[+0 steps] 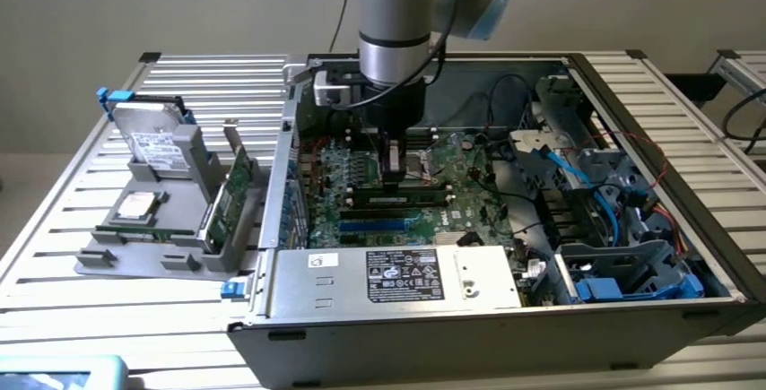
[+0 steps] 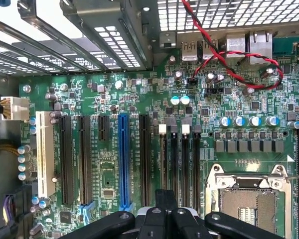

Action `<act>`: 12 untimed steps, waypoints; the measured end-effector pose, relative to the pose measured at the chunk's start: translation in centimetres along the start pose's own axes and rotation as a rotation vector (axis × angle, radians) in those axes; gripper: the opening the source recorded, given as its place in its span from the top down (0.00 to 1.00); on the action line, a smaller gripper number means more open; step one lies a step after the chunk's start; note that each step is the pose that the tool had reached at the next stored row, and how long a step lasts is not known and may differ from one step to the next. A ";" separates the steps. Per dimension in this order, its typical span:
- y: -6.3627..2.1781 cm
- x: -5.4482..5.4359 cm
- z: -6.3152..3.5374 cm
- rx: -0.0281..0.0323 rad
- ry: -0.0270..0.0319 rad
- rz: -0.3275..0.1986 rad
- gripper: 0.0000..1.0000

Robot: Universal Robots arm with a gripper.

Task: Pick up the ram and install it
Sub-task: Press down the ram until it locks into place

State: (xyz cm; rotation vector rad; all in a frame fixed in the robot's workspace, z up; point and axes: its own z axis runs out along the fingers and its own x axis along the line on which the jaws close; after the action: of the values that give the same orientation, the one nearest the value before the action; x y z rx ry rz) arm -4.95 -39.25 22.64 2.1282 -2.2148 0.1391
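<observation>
End effector [image 2: 164,219] above motherboard [image 2: 139,99] (ram [image 1: 399,199] seated below).

From my screen I see a plain beige wall [image 1: 179,4] running behind the whole setup, evenly lit, with soft light and no hard shadows. Under everything sits the table [image 1: 72,229], its top built of pale metal slats with dark grooves between them, black caps at the far corners. At the exterior view's right edge a second slatted surface [image 1: 742,67] stands just apart from mine. Low at the exterior view's left corner a light blue object [image 1: 60,374] pokes into the picture
</observation>
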 end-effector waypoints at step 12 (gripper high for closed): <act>-0.06 0.0 -0.34 0.0026 -0.0013 0.001 0.89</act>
State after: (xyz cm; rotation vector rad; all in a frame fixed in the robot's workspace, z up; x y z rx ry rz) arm -4.89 -39.24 22.98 2.1296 -2.2170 0.1407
